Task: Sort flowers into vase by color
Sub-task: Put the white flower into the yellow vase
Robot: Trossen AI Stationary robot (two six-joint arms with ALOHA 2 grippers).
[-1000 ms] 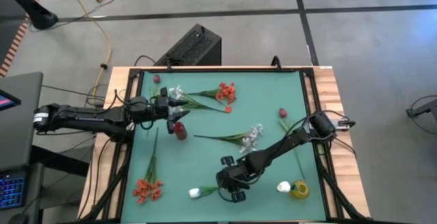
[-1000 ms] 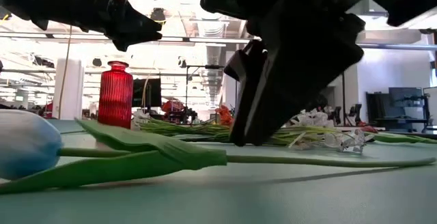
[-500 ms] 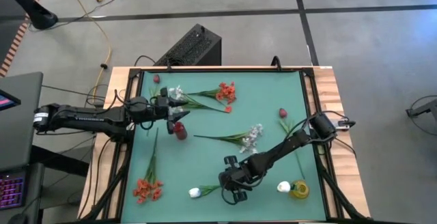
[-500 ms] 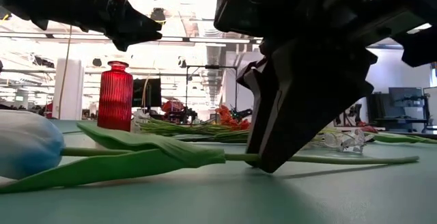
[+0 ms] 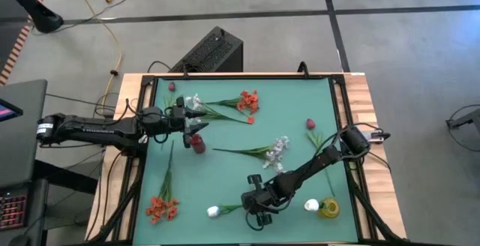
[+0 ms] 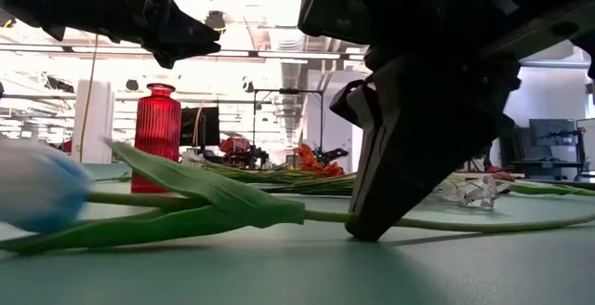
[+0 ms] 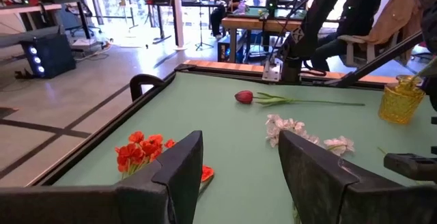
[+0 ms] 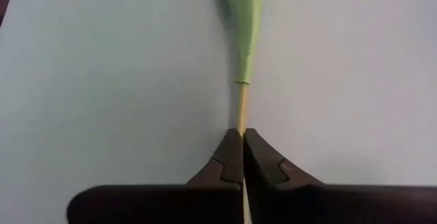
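The right end effector point(image 5: 257, 203) sits low on the table near its front edge, a little left of the middle, and its fingers are pinched together on the thin stem of the white tulip point(image 5: 214, 211). The right wrist view shows the two fingertips point(image 8: 240, 157) meeting with the stem running straight out between them toward the leaf. The tulip's long axis lies roughly along the front edge: the white bud points toward the left side of the table, and the stem trails back right to the clamp, so the flower hangs out ahead of the grip, away from the arm. In the low view the bud end looks slightly raised off the mat, though that is hard to be sure of.

The yellow vase point(image 5: 328, 208) stands near the front right corner with another white bud point(image 5: 311, 205) just beside it, so it lies behind the grip, opposite to the way the bud points. My reading is that the carry must swing the bud round toward that corner.

The left end effector point(image 5: 196, 121) hovers with its fingers apart above the red vase point(image 5: 197, 144) near the left edge, holding nothing.
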